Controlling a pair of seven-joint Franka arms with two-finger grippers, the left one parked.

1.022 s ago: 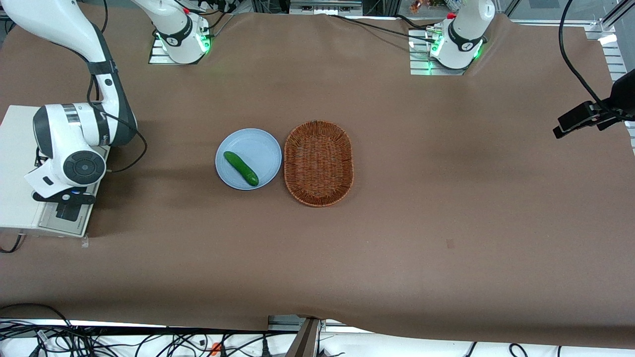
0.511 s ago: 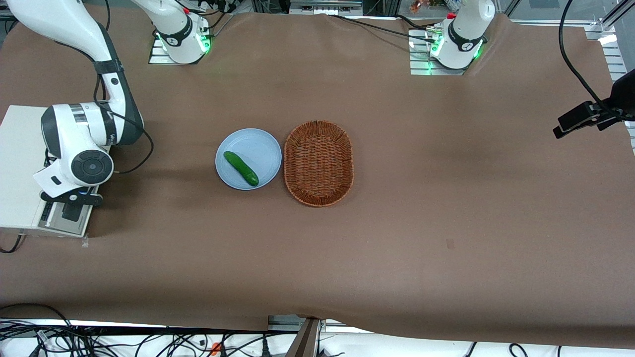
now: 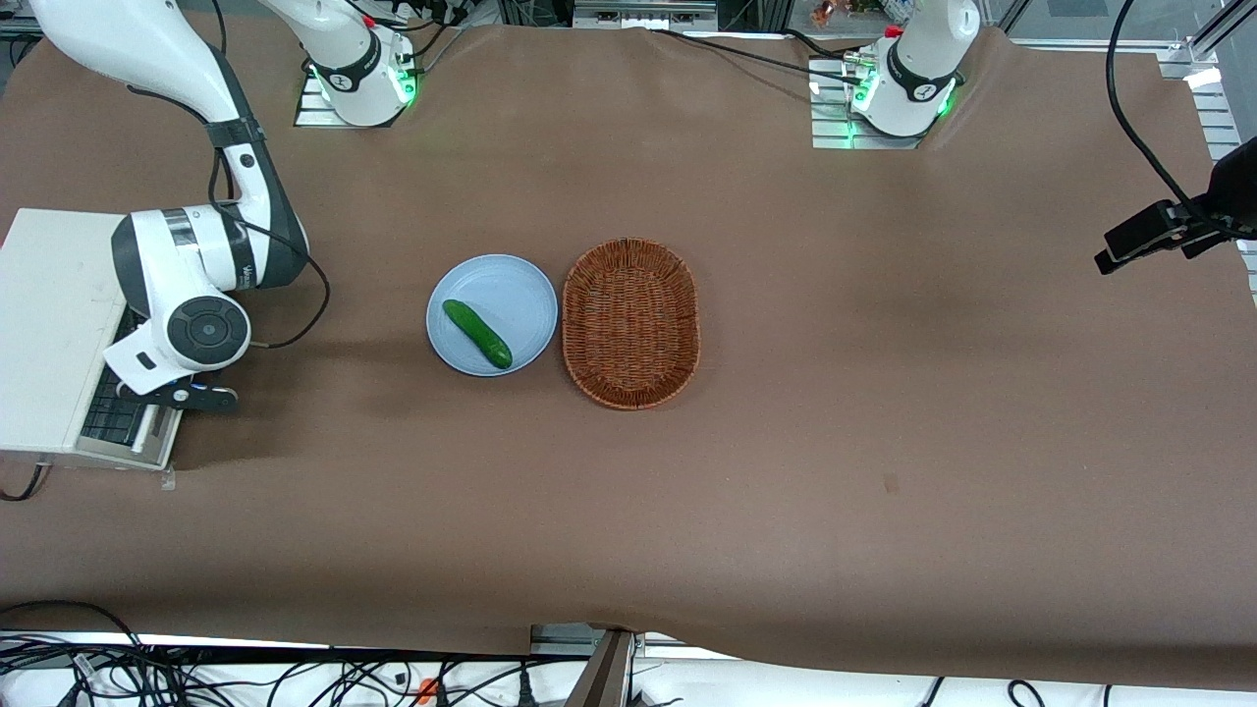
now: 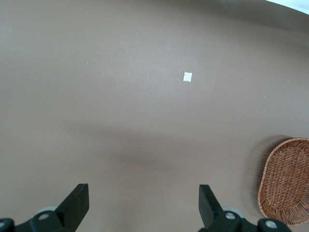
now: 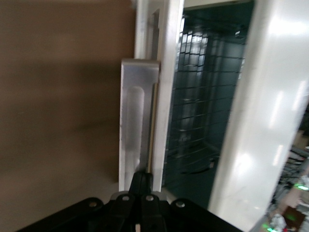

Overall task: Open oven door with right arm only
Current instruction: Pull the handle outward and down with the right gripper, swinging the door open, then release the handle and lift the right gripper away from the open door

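The cream-white toaster oven (image 3: pixel 49 324) stands at the working arm's end of the table. Its silver-grey oven door (image 3: pixel 157 434) is tilted partly open, and a dark wire rack (image 3: pixel 110 412) shows in the gap. The white right arm (image 3: pixel 196 285) reaches down in front of the oven. Its black gripper (image 3: pixel 191 398) is at the door's top edge. In the right wrist view the gripper (image 5: pixel 143 180) is shut, with its joined fingertips in the slot between the silver bar handle (image 5: pixel 136 121) and the door frame (image 5: pixel 169 72). The dark oven inside (image 5: pixel 205 106) shows beside the frame.
A light blue plate (image 3: pixel 511 290) with a green cucumber (image 3: pixel 476 334) lies mid-table, with a brown wicker basket (image 3: pixel 630 322) beside it, toward the parked arm's end. The basket also shows in the left wrist view (image 4: pixel 287 181). A brown cloth (image 3: pixel 884 393) covers the table.
The right arm has moved a little but is still at the oven, with its gripper at the handle. The door has swung further open, and the dark rack now shows.
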